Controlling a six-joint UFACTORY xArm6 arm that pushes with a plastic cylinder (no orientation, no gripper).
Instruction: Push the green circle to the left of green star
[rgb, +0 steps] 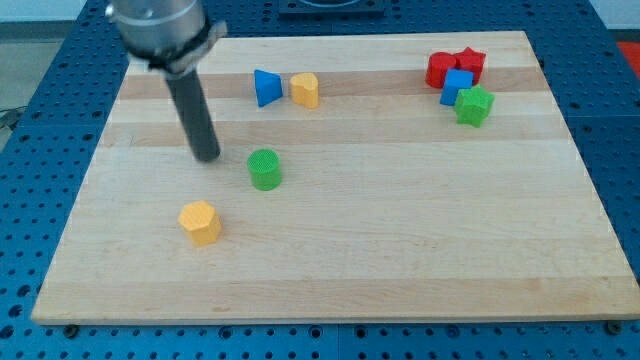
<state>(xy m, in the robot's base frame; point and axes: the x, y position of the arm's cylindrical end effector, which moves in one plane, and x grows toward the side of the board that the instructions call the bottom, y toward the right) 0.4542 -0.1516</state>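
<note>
Eight blocks are seen on the wooden board (330, 260), with my tip (207, 157) set down at the view's left.

The green circle (265, 169) is found just to the right of my tip, near but apart from it. The green star (475, 105) is placed well apart, at the view's upper right, touching the blue cube (457, 85), with a red block (441, 69) and a red star (470, 62) behind. A blue wedge-like block (266, 87) and a yellow block (305, 90) are noted side by side near the top; a yellow hexagon (200, 222) lies below my tip. No pincer is fitted, so no released or clenched state can be recorded.
</note>
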